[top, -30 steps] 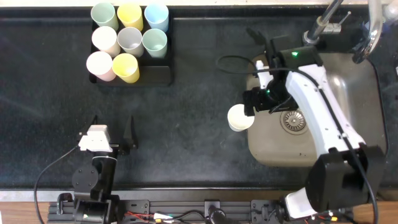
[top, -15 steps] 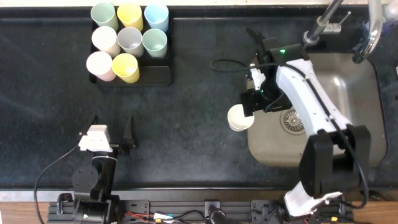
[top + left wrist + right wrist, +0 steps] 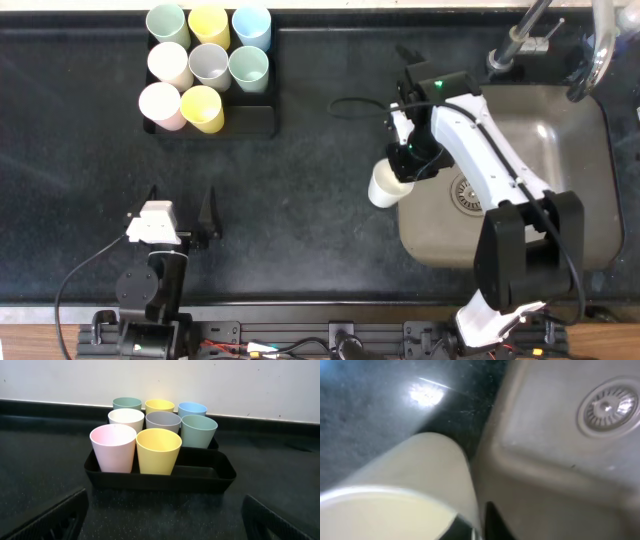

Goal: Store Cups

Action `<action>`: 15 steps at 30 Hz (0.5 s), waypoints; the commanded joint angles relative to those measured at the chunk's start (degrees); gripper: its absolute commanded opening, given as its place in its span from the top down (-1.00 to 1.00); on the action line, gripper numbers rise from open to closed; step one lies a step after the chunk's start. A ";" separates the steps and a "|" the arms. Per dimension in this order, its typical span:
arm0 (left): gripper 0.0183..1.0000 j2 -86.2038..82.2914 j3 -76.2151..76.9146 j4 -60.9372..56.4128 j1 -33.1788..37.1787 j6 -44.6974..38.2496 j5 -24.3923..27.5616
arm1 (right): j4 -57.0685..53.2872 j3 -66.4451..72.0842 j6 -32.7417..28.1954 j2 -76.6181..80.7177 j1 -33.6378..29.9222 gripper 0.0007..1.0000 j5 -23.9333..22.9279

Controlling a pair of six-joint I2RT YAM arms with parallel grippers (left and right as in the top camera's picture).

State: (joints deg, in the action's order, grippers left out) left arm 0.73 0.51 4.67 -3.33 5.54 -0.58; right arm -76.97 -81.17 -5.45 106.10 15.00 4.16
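Top view: right pincer (image 3: 398,172) clamped on cream cup (image 3: 384,187), tilted on desk (image 3: 300,230) beside sink (image 3: 560,110). Judged just grasped; next, carry to vacant corner of tray (image 3: 255,128).

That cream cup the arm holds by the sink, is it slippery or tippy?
Probably light and stiff: the cream cup rests tilted on the desk in the right gripper without bending. Its smooth tapered wall looks slippery; laid down, it would likely roll.

Faces a black tray (image 3: 160,480) just ahead of the left gripper (image 3: 162,517), holding eight upright cups (image 3: 163,421), pink cup (image 3: 113,447) and yellow cup (image 3: 158,450) nearest.
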 commanded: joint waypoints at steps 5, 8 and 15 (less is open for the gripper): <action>-1.00 -0.61 -0.07 0.17 0.22 -1.05 0.96 | 0.33 -0.59 0.55 -0.02 1.51 0.92 -0.61; -1.00 -0.61 -0.07 0.20 0.22 -1.05 0.96 | 0.55 -0.76 1.38 -0.13 2.32 0.92 -0.57; -1.00 -0.61 -0.07 0.17 0.22 -1.05 0.96 | 0.68 -9.60 2.99 -1.64 4.57 0.92 1.92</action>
State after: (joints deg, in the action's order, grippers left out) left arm 0.73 0.51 4.67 -3.33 5.54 -0.58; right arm -76.73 -84.53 -3.79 106.04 18.65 4.40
